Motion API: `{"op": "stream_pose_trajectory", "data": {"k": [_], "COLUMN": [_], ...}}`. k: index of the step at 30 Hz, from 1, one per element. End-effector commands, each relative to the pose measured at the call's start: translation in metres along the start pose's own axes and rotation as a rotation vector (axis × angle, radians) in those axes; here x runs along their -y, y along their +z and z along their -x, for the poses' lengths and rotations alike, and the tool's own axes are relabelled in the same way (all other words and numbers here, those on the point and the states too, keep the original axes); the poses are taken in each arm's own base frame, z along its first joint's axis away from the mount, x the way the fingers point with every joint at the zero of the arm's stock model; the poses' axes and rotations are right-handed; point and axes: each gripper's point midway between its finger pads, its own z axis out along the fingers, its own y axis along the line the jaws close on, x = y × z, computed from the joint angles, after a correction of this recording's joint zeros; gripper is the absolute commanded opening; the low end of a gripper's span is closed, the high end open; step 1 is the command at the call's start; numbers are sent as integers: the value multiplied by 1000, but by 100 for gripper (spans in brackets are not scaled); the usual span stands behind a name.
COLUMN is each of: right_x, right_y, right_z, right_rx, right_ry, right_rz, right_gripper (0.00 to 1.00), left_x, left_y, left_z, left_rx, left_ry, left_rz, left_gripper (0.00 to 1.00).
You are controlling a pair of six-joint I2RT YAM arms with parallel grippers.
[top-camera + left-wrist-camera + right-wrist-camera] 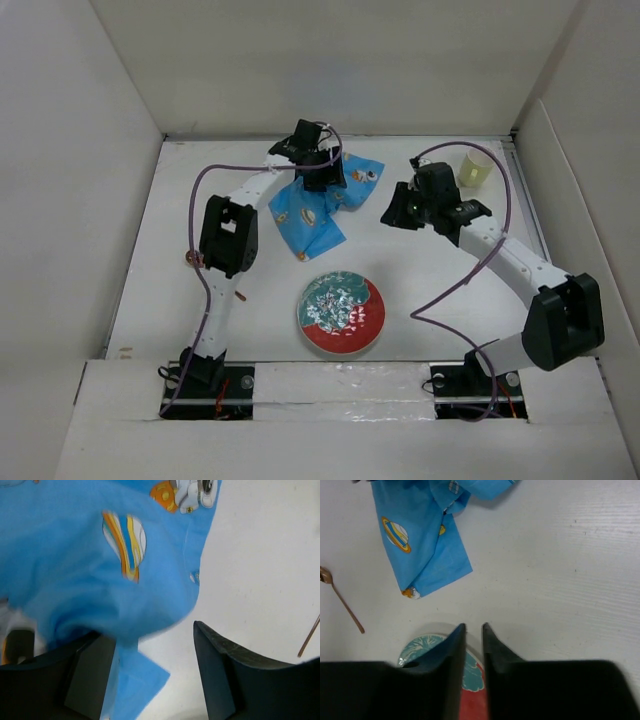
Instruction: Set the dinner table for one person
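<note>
The white dinner table carries a crumpled blue cartoon-print placemat at the far middle. My left gripper hovers over the placemat's far part. In the left wrist view the left gripper has its jaws wide apart, and the placemat bunches against its left finger. My right gripper is to the right of the placemat, over bare table. In the right wrist view the right gripper is shut and empty, with the placemat ahead of it.
A red and teal plate sits at the near middle and also shows in the right wrist view. A pale yellow cup stands at the far right. A copper spoon lies at the left, partly under the left arm. White walls surround the table.
</note>
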Motion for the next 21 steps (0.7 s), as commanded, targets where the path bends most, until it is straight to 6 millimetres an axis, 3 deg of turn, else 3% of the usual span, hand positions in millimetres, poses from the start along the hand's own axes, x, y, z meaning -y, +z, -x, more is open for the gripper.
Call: {"op": "stream_pose_trajectory", "data": {"k": [1, 3, 4, 6, 8, 9, 10, 13, 16, 21], "right_x": [2, 5, 6, 14, 16, 17, 18, 20, 11, 6], "right_y": [7, 15, 18, 33, 46, 59, 67, 92, 111, 137], "right_z": [16, 18, 19, 24, 25, 25, 24, 26, 28, 25], "right_rx": [68, 69, 66, 65, 50, 34, 26, 2, -5, -39], "right_ry": [4, 11, 13, 36, 48, 62, 68, 114, 152, 164], "right_rz": [0, -14, -22, -55, -65, -69, -70, -53, 31, 57], "right_gripper": [40, 51, 57, 62, 64, 64, 66, 68, 70, 71], "left_x": [22, 7, -5, -17, -32, -35, -47, -69, -76, -72], "left_y": [-108, -133, -156, -173, -186, -185, -178, -159, -149, -127], "left_z": [37, 34, 25, 12, -16, -27, -54, -104, -127, -141], "left_rx": [239, 311, 373, 428, 431, 415, 364, 253, 221, 134], "left_ry": [82, 6, -21, -60, -87, -97, -124, -193, -228, -240], "left_rz": [59, 82, 87, 131, 167, 166, 179, 205, 173, 115], "left_gripper": [60, 60, 60, 60, 60, 60, 60, 60, 64, 65]}}
